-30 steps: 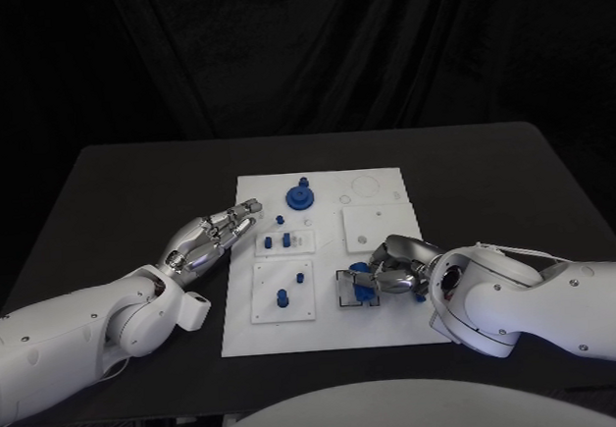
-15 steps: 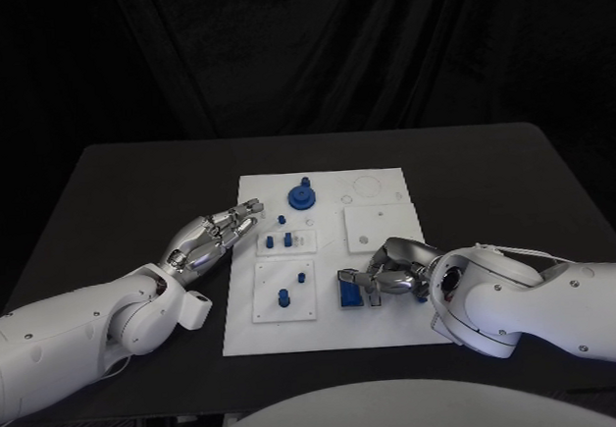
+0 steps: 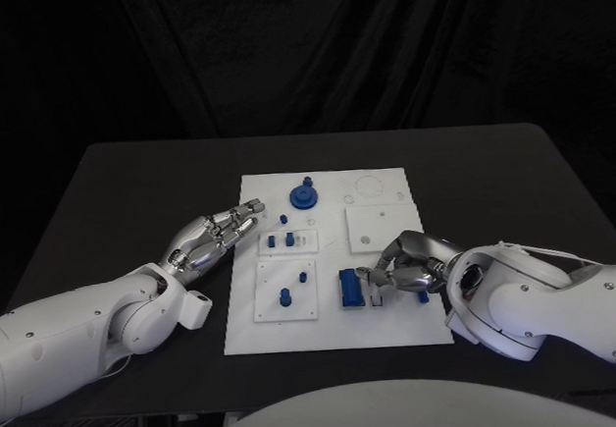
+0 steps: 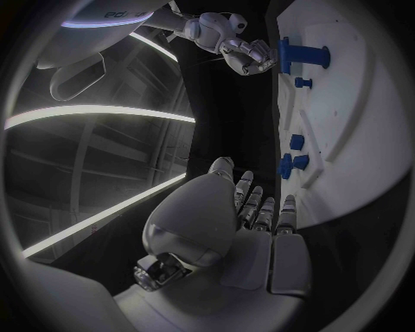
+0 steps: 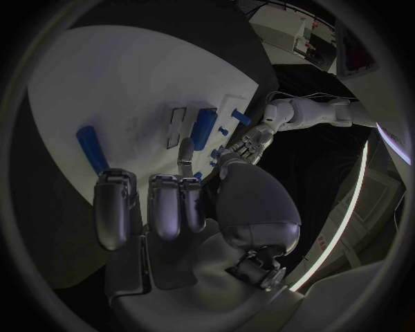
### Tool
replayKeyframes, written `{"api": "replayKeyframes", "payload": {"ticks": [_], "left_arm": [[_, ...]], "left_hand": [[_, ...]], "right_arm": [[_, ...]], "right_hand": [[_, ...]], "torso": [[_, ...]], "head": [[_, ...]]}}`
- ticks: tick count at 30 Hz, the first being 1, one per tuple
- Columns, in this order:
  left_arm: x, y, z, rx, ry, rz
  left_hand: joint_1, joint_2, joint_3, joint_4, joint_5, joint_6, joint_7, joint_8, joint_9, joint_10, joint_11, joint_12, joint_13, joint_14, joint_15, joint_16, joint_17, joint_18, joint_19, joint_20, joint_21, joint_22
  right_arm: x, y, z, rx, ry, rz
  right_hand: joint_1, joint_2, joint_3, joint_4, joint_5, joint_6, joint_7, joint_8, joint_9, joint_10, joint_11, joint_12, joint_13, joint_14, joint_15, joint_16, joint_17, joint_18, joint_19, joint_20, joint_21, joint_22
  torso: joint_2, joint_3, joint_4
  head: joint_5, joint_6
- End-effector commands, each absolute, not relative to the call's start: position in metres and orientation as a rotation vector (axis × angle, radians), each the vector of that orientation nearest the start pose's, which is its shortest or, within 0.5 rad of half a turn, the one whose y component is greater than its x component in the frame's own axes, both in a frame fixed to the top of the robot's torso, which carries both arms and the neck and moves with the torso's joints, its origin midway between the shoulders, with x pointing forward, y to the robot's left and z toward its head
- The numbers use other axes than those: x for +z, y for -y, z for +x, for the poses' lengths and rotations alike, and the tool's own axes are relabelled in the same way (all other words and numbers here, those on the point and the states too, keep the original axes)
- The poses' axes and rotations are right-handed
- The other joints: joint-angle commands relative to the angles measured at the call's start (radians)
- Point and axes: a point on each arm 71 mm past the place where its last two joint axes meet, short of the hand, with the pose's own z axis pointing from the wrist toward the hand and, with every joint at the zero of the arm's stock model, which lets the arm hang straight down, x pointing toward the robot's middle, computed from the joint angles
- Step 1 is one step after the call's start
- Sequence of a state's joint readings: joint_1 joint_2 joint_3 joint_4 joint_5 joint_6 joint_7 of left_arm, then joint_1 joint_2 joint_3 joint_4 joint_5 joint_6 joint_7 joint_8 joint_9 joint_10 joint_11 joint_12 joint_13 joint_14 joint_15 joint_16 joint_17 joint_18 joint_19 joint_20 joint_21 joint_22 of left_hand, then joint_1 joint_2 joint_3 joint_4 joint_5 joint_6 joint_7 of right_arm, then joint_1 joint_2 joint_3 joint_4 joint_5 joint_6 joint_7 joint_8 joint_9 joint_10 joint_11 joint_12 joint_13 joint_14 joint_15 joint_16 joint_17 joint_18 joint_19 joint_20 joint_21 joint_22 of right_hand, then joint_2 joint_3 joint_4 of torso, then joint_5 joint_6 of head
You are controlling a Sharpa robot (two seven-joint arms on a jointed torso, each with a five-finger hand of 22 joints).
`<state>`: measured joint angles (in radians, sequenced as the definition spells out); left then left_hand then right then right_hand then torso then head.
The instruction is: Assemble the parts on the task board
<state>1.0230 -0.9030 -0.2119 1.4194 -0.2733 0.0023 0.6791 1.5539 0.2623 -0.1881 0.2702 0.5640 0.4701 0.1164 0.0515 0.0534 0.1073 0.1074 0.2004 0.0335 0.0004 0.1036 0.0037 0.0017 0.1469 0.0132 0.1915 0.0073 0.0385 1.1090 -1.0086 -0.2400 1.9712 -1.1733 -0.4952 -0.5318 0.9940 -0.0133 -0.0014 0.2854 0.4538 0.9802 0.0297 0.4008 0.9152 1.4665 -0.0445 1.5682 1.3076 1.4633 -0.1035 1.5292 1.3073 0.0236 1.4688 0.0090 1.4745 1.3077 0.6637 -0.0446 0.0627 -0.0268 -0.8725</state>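
Observation:
The white task board [image 3: 337, 322] lies in the middle of the black table. A blue bar-shaped part [image 3: 351, 287] [image 5: 204, 128] [image 4: 303, 55] rests on its near right half. My right hand [image 3: 408, 267] [image 4: 241, 50] is just right of that part, fingers spread and curved toward it, with nothing between them; its fingertips [image 5: 184, 149] are close to the part's side. I cannot tell whether they touch it. My left hand [image 3: 219, 233] [image 4: 251, 207] hovers open at the board's left edge, fingers stretched toward the small blue pegs [image 3: 287, 240].
A blue round part with a post [image 3: 304, 195] stands at the board's far end. Two blue pegs [image 3: 283, 296] sit in a near left plate. A white square plate [image 3: 382, 225] lies at mid right. Another blue bar [image 5: 90, 146] lies on the board.
The blue part that my right hand held tilted on the board now lies released there. The right hand has drawn back a little to the right. The left hand has stayed put.

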Motion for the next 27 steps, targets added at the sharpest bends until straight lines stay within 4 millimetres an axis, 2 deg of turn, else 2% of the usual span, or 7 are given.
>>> {"api": "replayKeyframes", "payload": {"ticks": [1,6,8,10,13,20,27], "left_arm": [[-0.299,-0.251,0.420,-1.724,-1.618,-0.833],[-0.299,-0.252,0.419,-1.718,-1.618,-0.834],[-0.299,-0.252,0.419,-1.717,-1.618,-0.835],[-0.299,-0.252,0.419,-1.715,-1.619,-0.835],[-0.299,-0.252,0.419,-1.714,-1.618,-0.835],[-0.299,-0.252,0.419,-1.712,-1.617,-0.836],[-0.299,-0.252,0.418,-1.712,-1.618,-0.837]], "left_hand": [[0.008,-0.001,0.005,0.000,0.006,-0.003,0.007,0.003,-0.001,-0.003,0.007,-0.001,0.001,0.000,0.010,-0.004,-0.002,0.009,0.002,0.006,0.005,0.002],[0.008,-0.001,0.005,0.000,0.006,-0.003,0.007,0.003,-0.001,-0.003,0.007,-0.001,0.001,0.000,0.010,-0.004,-0.002,0.009,0.002,0.006,0.005,0.002],[0.009,-0.001,0.008,-0.001,0.006,0.002,0.009,0.004,0.000,-0.002,0.008,0.000,0.001,0.000,0.012,-0.004,-0.002,0.008,0.003,0.008,0.005,0.002],[0.009,-0.001,0.008,-0.001,0.006,0.002,0.009,0.004,0.000,-0.002,0.008,0.000,0.001,0.000,0.012,-0.004,-0.002,0.008,0.003,0.008,0.005,0.002],[0.010,-0.001,0.008,-0.002,0.006,0.003,0.009,0.004,0.000,-0.002,0.009,0.000,0.001,0.000,0.012,-0.004,-0.002,0.008,0.003,0.008,0.005,0.003],[0.010,-0.002,0.009,-0.002,0.007,0.004,0.010,0.004,0.000,-0.001,0.009,0.001,0.001,0.000,0.012,-0.004,-0.002,0.008,0.003,0.009,0.005,0.003],[0.012,-0.004,0.010,-0.004,0.009,0.005,0.010,0.005,0.000,-0.001,0.010,0.002,0.001,0.000,0.013,-0.004,-0.002,0.008,0.003,0.009,0.006,0.003]], "right_arm": [[-0.241,0.190,0.348,0.641,-2.014,0.370],[-0.222,0.208,0.351,0.585,-2.011,0.369],[-0.218,0.216,0.351,0.549,-2.023,0.373],[-0.218,0.228,0.351,0.485,-2.058,0.370],[-0.220,0.237,0.350,0.413,-2.089,0.343],[-0.235,0.251,0.343,0.268,-2.100,0.208],[-0.245,0.250,0.342,0.216,-2.092,0.116]], "right_hand": [[0.021,0.000,-0.007,0.003,0.041,0.002,-0.005,-0.001,0.002,0.104,0.002,0.003,0.263,0.093,0.002,0.007,0.186,0.001,0.061,0.002,0.005,0.231],[0.043,-0.001,-0.007,0.001,0.071,-0.001,-0.005,-0.002,0.002,0.104,0.002,0.003,0.263,0.093,0.002,0.007,0.186,0.000,0.062,0.002,0.007,0.231],[0.058,-0.003,-0.007,0.002,0.096,-0.002,-0.005,-0.003,0.003,0.104,0.002,0.003,0.263,0.093,0.002,0.007,0.186,0.000,0.062,0.002,0.008,0.232],[0.087,-0.008,-0.001,-0.002,0.158,-0.007,-0.005,-0.006,0.003,0.104,0.002,0.003,0.263,0.093,0.002,0.008,0.188,0.000,0.063,0.001,0.010,0.232],[0.099,-0.010,0.001,0.000,0.181,-0.009,-0.005,-0.007,0.003,0.104,0.002,0.003,0.263,0.092,0.002,0.007,0.185,0.000,0.062,0.001,0.007,0.231],[0.112,-0.017,0.001,0.001,0.180,-0.023,0.000,-0.013,0.002,0.104,0.005,0.003,0.263,0.088,0.005,-0.002,0.165,0.005,0.054,0.003,-0.010,0.225],[0.125,-0.017,0.000,0.001,0.147,-0.021,0.000,-0.010,0.004,0.104,0.006,0.003,0.263,0.088,0.005,-0.001,0.167,0.005,0.054,0.004,-0.010,0.225]], "torso": [[0.000,0.0003,-0.0001],[0.000,0.0011,-0.0002],[-0.001,0.0011,-0.0002],[-0.002,0.0003,0.0002],[-0.002,-0.0003,0.0011],[-0.002,-0.0032,0.0013],[0.002,-0.0012,-0.0007]], "head": [[0.000,0.000],[0.000,0.000],[0.002,0.000],[-0.003,0.000],[-0.006,0.000],[-0.007,0.000],[-0.005,0.000]]}}
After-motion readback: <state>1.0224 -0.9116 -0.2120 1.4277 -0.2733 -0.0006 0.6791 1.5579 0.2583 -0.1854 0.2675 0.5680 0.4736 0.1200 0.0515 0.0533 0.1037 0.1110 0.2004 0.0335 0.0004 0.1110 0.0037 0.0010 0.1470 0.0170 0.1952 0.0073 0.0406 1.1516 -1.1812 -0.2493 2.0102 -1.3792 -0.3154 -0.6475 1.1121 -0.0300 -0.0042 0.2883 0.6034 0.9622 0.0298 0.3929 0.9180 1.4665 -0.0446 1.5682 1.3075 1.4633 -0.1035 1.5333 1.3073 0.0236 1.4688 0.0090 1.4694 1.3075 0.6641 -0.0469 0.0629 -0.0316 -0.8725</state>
